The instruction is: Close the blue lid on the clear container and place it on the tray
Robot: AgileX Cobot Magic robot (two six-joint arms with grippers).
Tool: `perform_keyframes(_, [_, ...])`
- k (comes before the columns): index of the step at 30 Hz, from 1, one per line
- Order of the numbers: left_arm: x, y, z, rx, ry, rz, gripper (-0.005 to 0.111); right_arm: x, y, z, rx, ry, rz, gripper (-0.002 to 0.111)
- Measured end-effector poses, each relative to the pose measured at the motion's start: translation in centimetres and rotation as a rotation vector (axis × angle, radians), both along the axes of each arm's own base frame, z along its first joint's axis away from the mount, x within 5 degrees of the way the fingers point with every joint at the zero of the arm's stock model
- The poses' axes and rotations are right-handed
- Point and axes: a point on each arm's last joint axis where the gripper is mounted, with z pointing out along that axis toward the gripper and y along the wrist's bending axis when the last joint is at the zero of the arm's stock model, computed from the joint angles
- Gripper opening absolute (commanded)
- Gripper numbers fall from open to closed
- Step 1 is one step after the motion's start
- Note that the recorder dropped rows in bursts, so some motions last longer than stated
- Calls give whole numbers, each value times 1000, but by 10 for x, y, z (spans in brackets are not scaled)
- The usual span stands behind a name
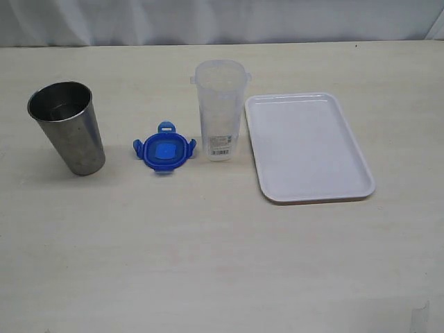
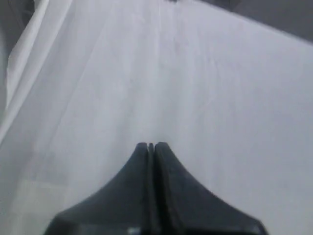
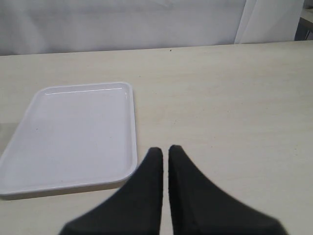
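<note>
Blue lid (image 1: 164,150) lies flat just beside the upright, uncapped container (image 1: 220,111), tray (image 1: 309,146) right next door for a short carry, and we see the left gripper (image 2: 150,146) and right gripper (image 3: 165,151) both pinched together, empty.

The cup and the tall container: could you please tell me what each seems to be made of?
The cup looks like brushed steel: grey, dull streaky sheen. The clear container looks like translucent plastic: milky walls, moulded rim tabs.
</note>
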Motion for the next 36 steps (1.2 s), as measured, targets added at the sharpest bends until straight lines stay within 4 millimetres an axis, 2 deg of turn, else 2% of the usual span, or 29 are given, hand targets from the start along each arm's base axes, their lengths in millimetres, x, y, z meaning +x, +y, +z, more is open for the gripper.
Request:
perform_keyframes(1, [-1, 0, 2, -44, -14, -31, 1, 0, 0, 0, 0, 0, 0, 4])
perform_keyframes(3, [-2, 0, 2, -90, -16, -64, 13, 0, 0, 0, 0, 0, 0, 4])
perform_keyframes(4, [-2, 0, 3, -90, -18, -64, 31, 0, 0, 0, 0, 0, 0, 4])
perform_keyframes(5, [-3, 0, 9, -85, -37, -59, 41, 0, 0, 0, 0, 0, 0, 4])
perform_keyframes(6, [-3, 0, 12, -79, -40, -55, 71, 0, 0, 0, 0, 0, 0, 4])
perform_keyframes(8, [0, 0, 22, -60, -37, -43, 100, 0, 0, 0, 0, 0, 0, 4])
perform_keyframes(10, [10, -2, 28, -18, 8, -20, 102, 0, 0, 0, 0, 0, 0, 4])
perform_keyframes(12, [28, -4, 27, 18, 104, -4, 102, 0, 0, 0, 0, 0, 0, 4])
perform_keyframes(17, [75, -12, 2, 123, 365, 2, 102, 0, 0, 0, 0, 0, 0, 4])
perform_keyframes(20, [97, -16, -14, 171, 453, 3, 102, 0, 0, 0, 0, 0, 0, 4])
perform_keyframes(28, [127, -23, -44, 231, 562, -20, 102, 0, 0, 0, 0, 0, 0, 4])
perform_keyframes(36, [136, -29, -63, 297, 622, -67, 102, 0, 0, 0, 0, 0, 0, 4])
